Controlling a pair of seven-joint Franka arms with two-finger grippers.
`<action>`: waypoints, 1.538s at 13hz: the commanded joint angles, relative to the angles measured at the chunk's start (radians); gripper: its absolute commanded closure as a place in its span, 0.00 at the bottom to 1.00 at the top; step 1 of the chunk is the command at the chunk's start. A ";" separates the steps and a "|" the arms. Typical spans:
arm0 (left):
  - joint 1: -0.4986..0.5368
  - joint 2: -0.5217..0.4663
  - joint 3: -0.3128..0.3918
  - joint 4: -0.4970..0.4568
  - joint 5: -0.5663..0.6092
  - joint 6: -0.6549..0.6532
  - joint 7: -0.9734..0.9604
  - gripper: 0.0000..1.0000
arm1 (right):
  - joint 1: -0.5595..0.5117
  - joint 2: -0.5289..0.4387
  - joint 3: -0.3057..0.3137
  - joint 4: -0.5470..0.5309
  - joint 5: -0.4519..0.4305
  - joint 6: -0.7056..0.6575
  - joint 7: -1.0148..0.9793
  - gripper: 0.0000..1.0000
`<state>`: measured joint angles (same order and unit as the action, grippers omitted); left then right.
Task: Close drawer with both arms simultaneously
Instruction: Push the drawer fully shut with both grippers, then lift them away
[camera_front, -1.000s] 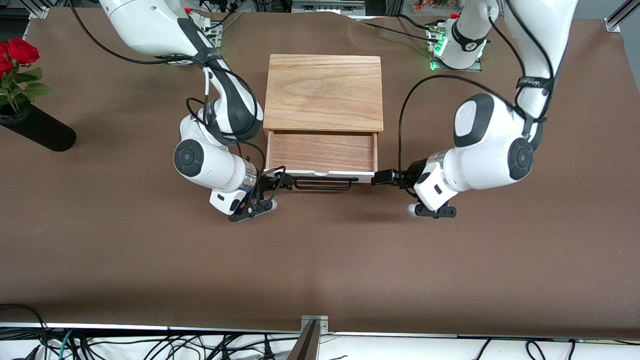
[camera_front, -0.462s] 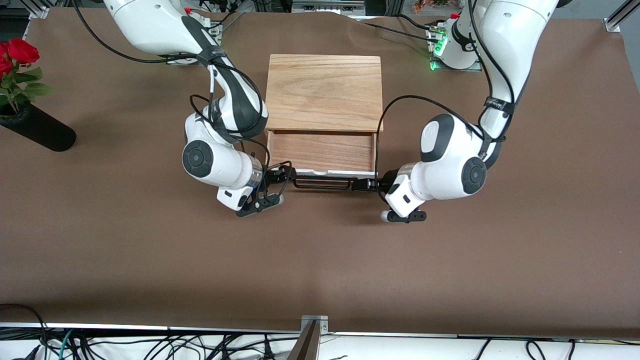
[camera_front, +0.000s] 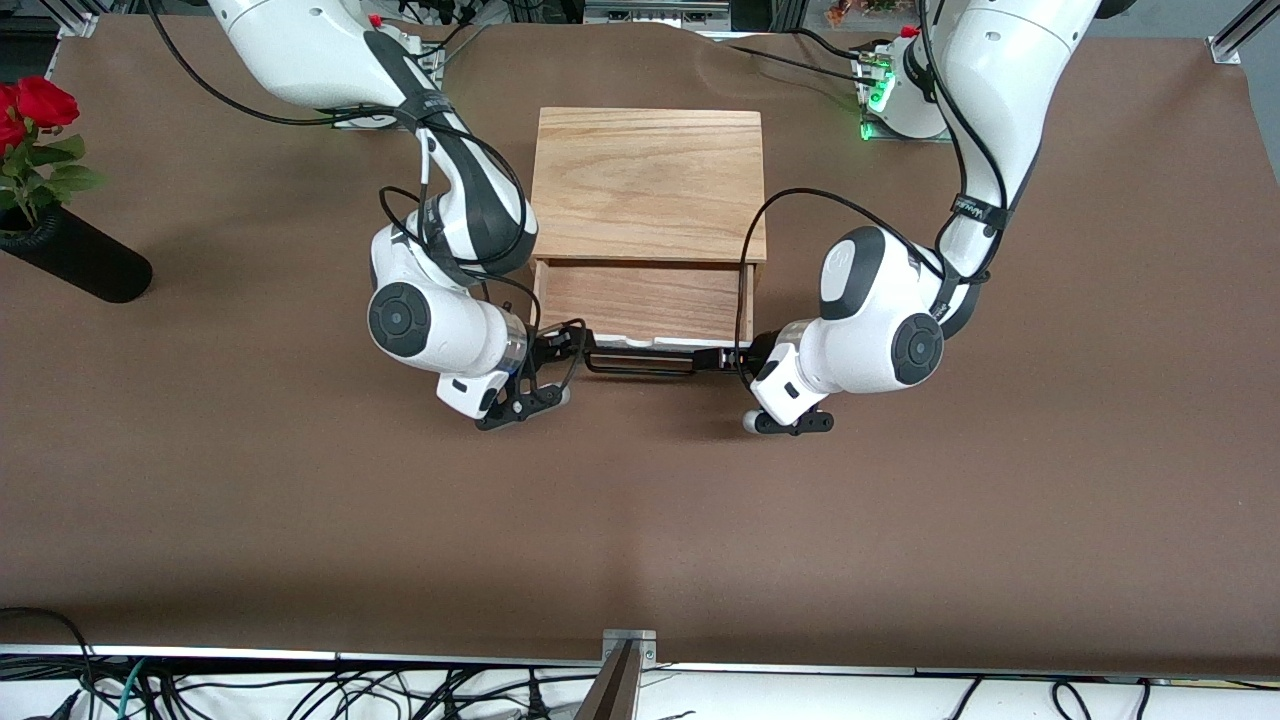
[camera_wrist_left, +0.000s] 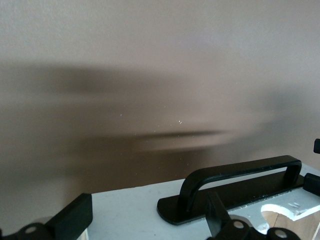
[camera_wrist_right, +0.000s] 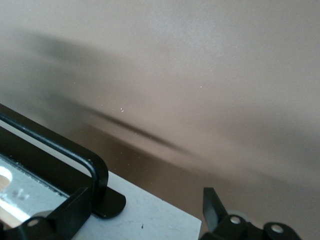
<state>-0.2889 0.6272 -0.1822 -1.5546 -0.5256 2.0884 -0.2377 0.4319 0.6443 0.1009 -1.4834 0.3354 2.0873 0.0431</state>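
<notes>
The drawer (camera_front: 645, 300) stands partly out of the light-oak box (camera_front: 648, 185), its white front panel (camera_front: 610, 342) and black bar handle (camera_front: 640, 366) facing the front camera. My right gripper (camera_front: 568, 350) is open at the panel's end toward the right arm. In the right wrist view (camera_wrist_right: 145, 212) the panel (camera_wrist_right: 150, 215) lies between its fingers (camera_wrist_right: 75, 210), with the handle (camera_wrist_right: 75, 150) beside them. My left gripper (camera_front: 728, 358) is open at the panel's other end. The left wrist view (camera_wrist_left: 147, 220) shows the panel (camera_wrist_left: 135, 210) between its fingers (camera_wrist_left: 75, 217), beside the handle (camera_wrist_left: 240, 175).
A black vase with red roses (camera_front: 75, 260) lies at the right arm's end of the table. Cables run along the table's edge nearest the front camera, by a metal bracket (camera_front: 628, 648). Bare brown table surface lies in front of the drawer.
My left gripper has moved in from beside the drawer to the front panel's end. My right gripper has shifted slightly toward the box. The drawer has slid a little way in.
</notes>
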 joint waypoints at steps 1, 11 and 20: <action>-0.019 -0.023 0.001 -0.050 -0.022 -0.092 -0.008 0.00 | 0.034 0.012 0.002 -0.011 0.013 -0.073 -0.003 0.00; -0.128 -0.107 0.000 -0.150 -0.022 -0.156 -0.084 0.00 | 0.034 0.014 0.002 -0.006 0.011 -0.291 -0.008 0.00; -0.102 -0.162 0.026 -0.164 -0.024 -0.194 -0.083 0.00 | 0.042 0.031 0.000 0.000 0.002 -0.372 -0.017 0.00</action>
<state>-0.4096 0.5384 -0.1773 -1.6863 -0.5255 1.9372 -0.3108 0.4674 0.6675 0.1041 -1.4888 0.3430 1.7574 0.0409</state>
